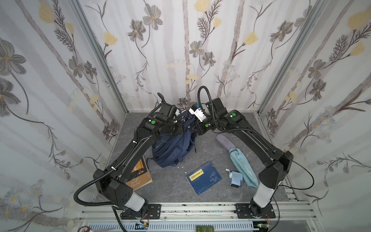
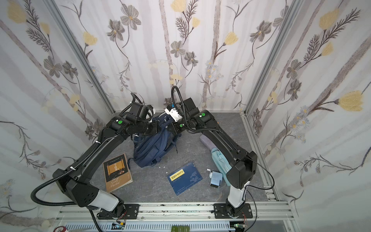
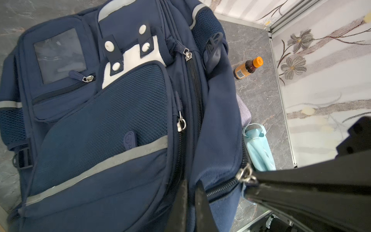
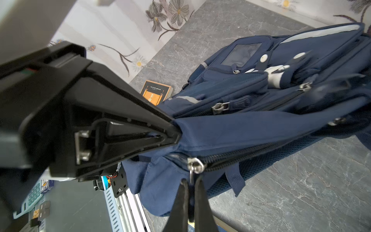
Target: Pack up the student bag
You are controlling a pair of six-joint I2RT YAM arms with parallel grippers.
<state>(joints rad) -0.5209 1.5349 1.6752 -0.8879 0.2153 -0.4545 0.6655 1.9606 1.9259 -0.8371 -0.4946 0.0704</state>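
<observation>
Here our left gripper (image 4: 176, 131) pinches fabric of the navy student bag (image 4: 251, 124), while our right gripper (image 4: 190, 181) clamps shut on its zipper pull (image 4: 193, 167).

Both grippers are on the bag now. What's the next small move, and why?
Probably draw the right gripper along the closed teeth while the left gripper holds. The right is shut on the zip pull, the left pinches bag fabric beside it, the visible zip looks closed, and the blue book lies outside.

Navy student bag (image 1: 172, 148), white patches, grey stripe trim, front upward, lying centrally, top end apparently lifted.
</observation>
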